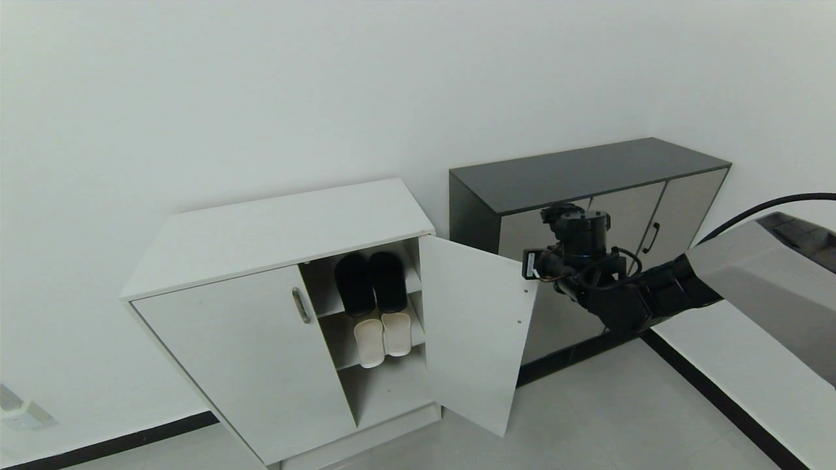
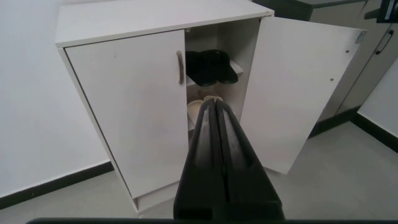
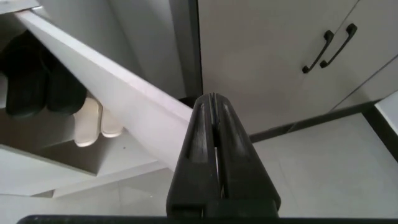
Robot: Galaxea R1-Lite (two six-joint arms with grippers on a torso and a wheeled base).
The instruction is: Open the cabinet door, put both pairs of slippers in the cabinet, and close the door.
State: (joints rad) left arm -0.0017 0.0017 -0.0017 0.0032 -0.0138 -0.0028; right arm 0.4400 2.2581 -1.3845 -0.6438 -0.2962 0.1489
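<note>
Holds nothing in the right gripper (image 1: 529, 266), pinched closed just beside the free edge of the cabinet (image 1: 274, 232)'s open door (image 1: 477, 333), nor in the left gripper (image 2: 214, 107), likewise closed and hanging in front of the cabinet. Shows black slippers (image 1: 371, 282) inside the cabinet with white slippers (image 1: 383, 334) right below, toes seeming to jut toward the cabinet's opening. Risks skating off that thin edge on a glancing push, or swinging the door onto the white toes and bouncing it ajar.

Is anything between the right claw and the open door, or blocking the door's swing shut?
Nothing visible does. The right claw is close by the free edge of the door. The black slippers and white slippers lie on shelves inside, the white pair near the shelf front.
</note>
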